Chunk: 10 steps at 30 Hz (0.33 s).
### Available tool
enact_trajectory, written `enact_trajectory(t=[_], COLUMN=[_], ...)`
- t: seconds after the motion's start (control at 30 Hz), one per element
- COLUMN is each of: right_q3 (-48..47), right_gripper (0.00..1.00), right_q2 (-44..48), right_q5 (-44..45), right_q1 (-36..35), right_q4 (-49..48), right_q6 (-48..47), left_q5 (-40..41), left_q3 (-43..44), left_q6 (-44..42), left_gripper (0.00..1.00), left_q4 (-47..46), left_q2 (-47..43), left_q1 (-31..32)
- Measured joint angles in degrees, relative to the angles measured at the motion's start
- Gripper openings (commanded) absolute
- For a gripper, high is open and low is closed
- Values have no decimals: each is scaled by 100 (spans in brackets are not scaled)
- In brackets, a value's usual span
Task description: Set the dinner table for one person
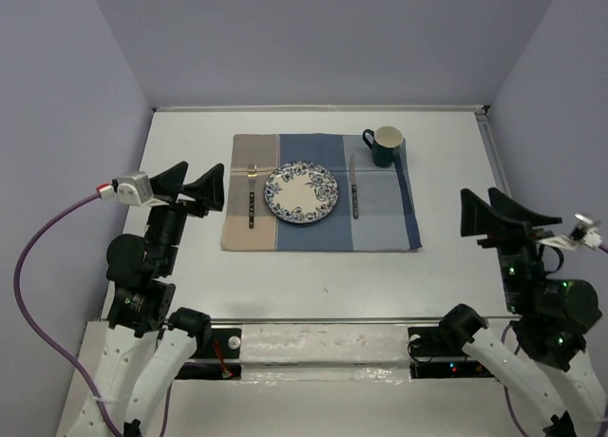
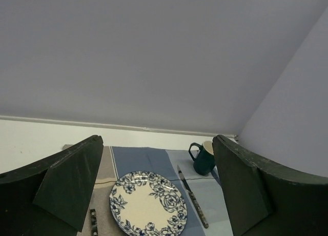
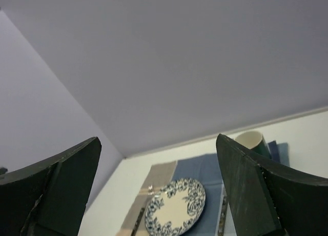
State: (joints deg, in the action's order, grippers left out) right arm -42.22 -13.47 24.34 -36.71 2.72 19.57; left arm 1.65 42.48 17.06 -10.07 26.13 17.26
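Note:
On the white dinner table [image 1: 313, 275] lies a blue-and-tan placemat [image 1: 385, 230]. A blue floral plate [image 1: 301, 192] sits at its middle, with a fork [image 1: 252, 198] to the left and a knife [image 1: 354, 192] to the right. A dark green mug [image 1: 385, 145] stands at the mat's far right corner. My left gripper [image 1: 195, 185] hangs open left of the mat, holding nothing. My right gripper [image 1: 484, 214] is open and empty to the right of the mat. The left wrist view shows the plate [image 2: 147, 202], knife [image 2: 193, 197] and mug [image 2: 203, 159] between open jaws.
Lavender walls close in the table on three sides. A raised rim [image 1: 318, 107] runs along the far edge. Bare white tabletop lies between the mat and the arm bases. A purple cable [image 1: 38, 256] loops off the left arm.

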Motion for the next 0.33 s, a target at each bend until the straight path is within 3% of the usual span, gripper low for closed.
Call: enact_trajectory(t=[0.13,0.33], right_q3=[221,496], right_gripper=[100,100], right_q2=[975,848], right_q5=[562,846], right_q1=[0,2], right_q4=[179,645], right_q6=[-81,-24], left_q5=[-153,-323], left_q3=[-4,-127], left_q6=[96,219], left_gripper=[99,99], left_q4=[44,37], left_q2=[-94,-201], left_q1=[0,0])
